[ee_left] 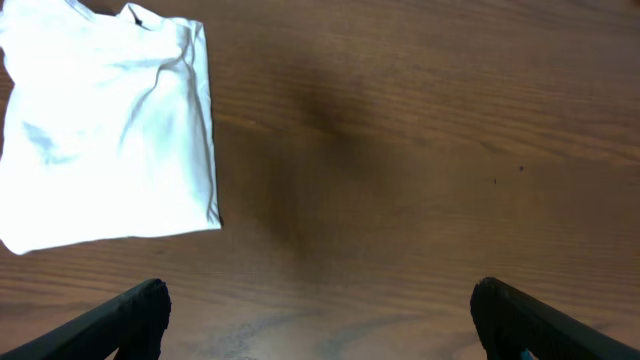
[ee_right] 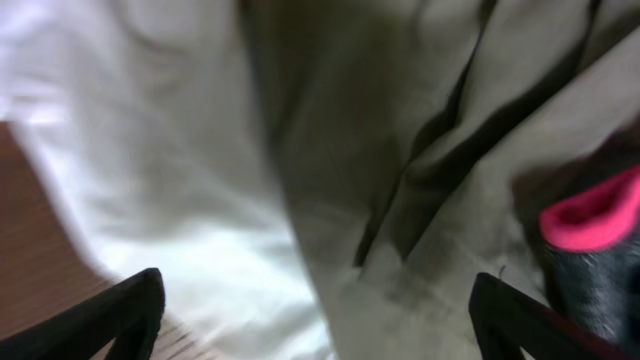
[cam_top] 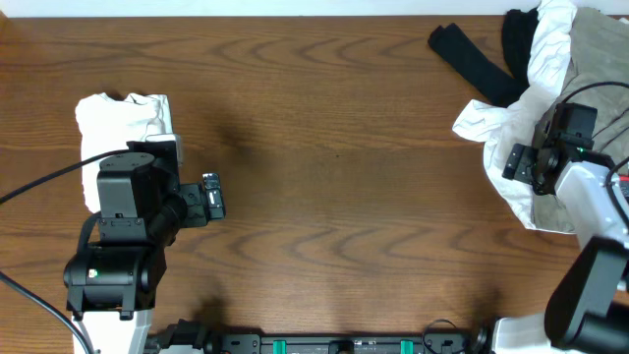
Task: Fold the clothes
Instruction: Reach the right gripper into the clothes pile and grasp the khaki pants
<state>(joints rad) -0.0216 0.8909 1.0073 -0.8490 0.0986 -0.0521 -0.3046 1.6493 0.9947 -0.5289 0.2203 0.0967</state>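
Note:
A folded white shirt [cam_top: 123,123] lies at the left of the wooden table; it also shows in the left wrist view [ee_left: 105,140]. My left gripper [cam_top: 212,196] is open and empty to the right of it, over bare wood [ee_left: 320,320]. A pile of unfolded clothes sits at the right: a white garment [cam_top: 506,123], a grey-beige garment [cam_top: 600,54] and black clothes [cam_top: 482,59]. My right gripper [cam_top: 521,162] hovers open over this pile. Its wrist view shows white cloth [ee_right: 150,150], grey-beige cloth [ee_right: 430,150] and a pink and black item [ee_right: 595,220].
The wooden table [cam_top: 344,177] stretches between the two arms. The pile reaches the table's right and far edges. Black cables [cam_top: 39,182] run from the left arm and the right arm [cam_top: 590,93].

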